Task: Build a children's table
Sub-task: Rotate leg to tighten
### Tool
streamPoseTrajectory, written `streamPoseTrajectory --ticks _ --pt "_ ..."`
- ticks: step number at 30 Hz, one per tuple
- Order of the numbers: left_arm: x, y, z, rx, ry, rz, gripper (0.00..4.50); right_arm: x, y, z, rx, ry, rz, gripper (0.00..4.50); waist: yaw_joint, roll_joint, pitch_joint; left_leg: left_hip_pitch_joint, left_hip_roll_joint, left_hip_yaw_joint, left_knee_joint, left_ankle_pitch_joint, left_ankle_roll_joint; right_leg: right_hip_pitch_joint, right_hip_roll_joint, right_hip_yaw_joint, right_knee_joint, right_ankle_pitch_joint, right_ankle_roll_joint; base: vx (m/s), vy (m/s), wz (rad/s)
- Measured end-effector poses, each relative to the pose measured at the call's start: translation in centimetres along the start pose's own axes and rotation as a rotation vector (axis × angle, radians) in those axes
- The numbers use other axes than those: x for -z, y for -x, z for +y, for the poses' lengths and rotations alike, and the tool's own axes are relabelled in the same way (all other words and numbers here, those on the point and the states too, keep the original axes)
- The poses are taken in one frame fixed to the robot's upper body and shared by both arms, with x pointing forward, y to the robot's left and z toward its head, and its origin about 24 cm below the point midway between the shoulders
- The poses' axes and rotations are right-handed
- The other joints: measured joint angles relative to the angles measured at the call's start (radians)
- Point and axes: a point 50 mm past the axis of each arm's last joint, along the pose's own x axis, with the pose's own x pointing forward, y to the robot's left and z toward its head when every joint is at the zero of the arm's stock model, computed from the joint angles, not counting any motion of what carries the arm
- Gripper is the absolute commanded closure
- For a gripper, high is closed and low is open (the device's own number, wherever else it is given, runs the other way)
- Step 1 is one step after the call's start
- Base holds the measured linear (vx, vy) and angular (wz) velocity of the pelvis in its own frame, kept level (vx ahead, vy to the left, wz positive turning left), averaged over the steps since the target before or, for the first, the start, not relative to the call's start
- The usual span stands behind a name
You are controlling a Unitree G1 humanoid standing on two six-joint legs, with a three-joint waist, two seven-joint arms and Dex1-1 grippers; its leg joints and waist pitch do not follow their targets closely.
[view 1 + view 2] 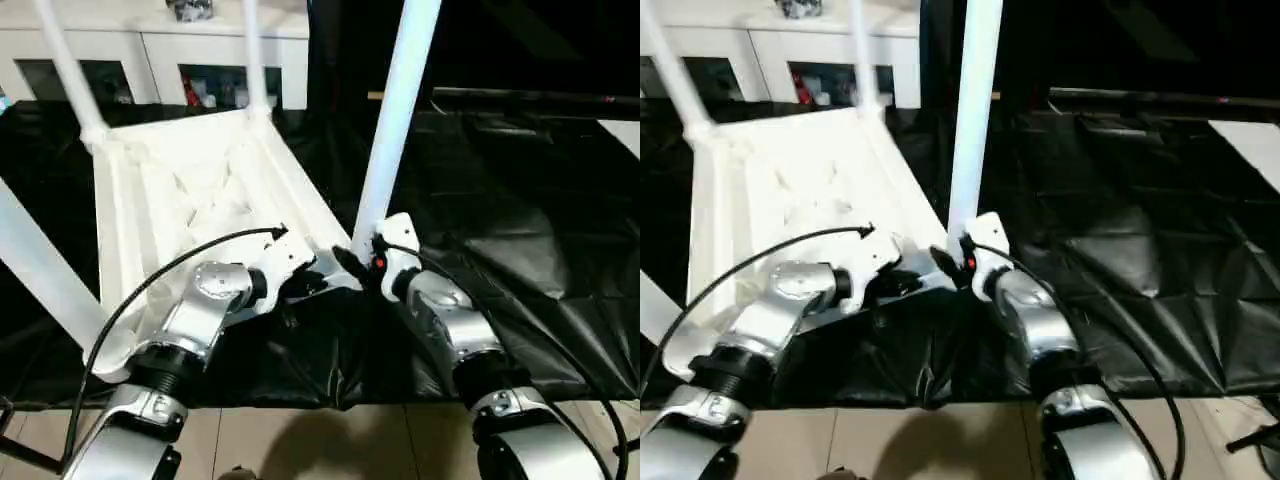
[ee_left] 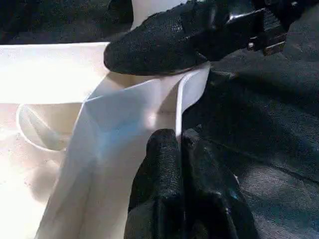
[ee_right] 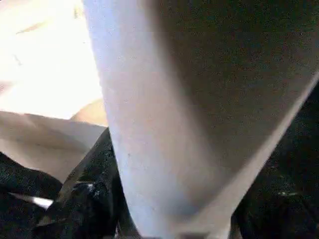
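The children's table top lies upside down on a black cloth, white, with ribs inside its rim. Three legs stand in its corner sockets: two at the far corners and one at the near left. A fourth leg rises from the near right corner. My left gripper is shut on the thin rim by that corner; its fingers pinch the edge. My right gripper clasps the base of the fourth leg, with one finger pressed against it.
A white cabinet with glass doors stands behind the table top. The black cloth spreads wrinkled to the right. A dark rail runs along the back right. Pale floor shows past the cloth's near edge.
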Motion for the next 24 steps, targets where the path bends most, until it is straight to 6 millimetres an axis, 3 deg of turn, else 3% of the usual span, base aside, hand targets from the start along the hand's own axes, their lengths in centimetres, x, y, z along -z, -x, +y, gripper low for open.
streamPoseTrajectory --ticks 9,13,19,24 --pt "0.2 0.6 0.1 0.047 -0.012 -0.002 4.50 0.0 0.6 -0.1 -0.126 0.028 -0.012 0.73 -0.004 0.000 0.000 0.000 0.000 0.000 -0.001 0.000 0.000 -0.001 0.000 0.000 -0.001 0.000 0.000 0.000 0.000 0.00" --pt "0.5 1.4 0.1 0.101 -0.029 -0.010 4.50 0.0 1.6 -0.3 -0.267 0.062 -0.002 0.73 0.002 0.001 0.001 -0.001 0.000 0.000 -0.001 0.000 0.000 -0.001 0.000 -0.001 -0.001 0.000 0.000 0.000 0.000 0.00" --pt "1.0 2.7 -0.3 0.258 -0.057 -0.011 4.50 0.2 4.2 -0.8 -0.564 0.139 0.052 0.73 0.024 0.003 0.002 -0.002 0.001 0.000 0.001 0.000 0.001 -0.002 0.000 -0.001 -0.001 0.000 -0.001 0.000 0.000 0.00" --pt "1.1 3.1 -0.7 0.341 -0.065 -0.004 4.50 0.1 5.4 -1.0 -0.701 0.179 0.103 0.73 0.032 0.002 0.003 -0.002 0.001 0.000 0.002 -0.001 0.001 -0.002 0.000 -0.001 -0.001 0.000 0.000 0.000 0.000 0.00"
